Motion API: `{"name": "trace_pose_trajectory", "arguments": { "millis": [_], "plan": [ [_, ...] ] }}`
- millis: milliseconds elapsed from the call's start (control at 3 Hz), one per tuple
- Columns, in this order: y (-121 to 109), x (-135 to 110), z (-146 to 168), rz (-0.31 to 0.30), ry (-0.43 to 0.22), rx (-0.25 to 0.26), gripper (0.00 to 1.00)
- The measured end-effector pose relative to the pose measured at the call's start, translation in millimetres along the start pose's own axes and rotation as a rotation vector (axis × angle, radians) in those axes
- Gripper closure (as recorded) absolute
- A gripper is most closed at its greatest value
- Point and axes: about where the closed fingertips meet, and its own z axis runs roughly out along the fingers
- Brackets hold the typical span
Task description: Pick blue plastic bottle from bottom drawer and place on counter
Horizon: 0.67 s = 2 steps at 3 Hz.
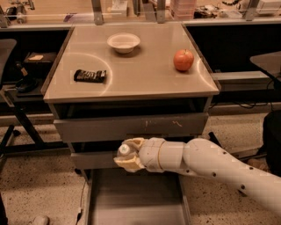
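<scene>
My gripper (127,154) is shut on the blue plastic bottle (124,150), a small clear bottle whose white cap shows between the cream fingers (131,164). It is held in the air in front of the scuffed middle drawer, above the open bottom drawer (136,197), whose flat grey floor shows bare. The counter (145,66), the glossy beige top of the cabinet, lies above and behind the gripper. My white arm reaches in from the lower right.
On the counter lie a white bowl (124,42), a red apple (183,60) and a dark candy bar (90,76). Two scuffed grey drawers (131,126) stick out slightly. A cluttered bench (145,11) runs behind. A chair base (17,118) stands at left.
</scene>
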Motion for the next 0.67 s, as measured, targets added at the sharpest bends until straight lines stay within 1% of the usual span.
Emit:
{"name": "trace_pose_trajectory", "arguments": {
  "millis": [333, 667],
  "plan": [
    [-4.4, -29.8, -19.3, -0.041, -0.01, 0.012, 1.0],
    [-17.7, -69.1, -48.5, -0.082, -0.014, 0.044, 1.0]
  ]
}}
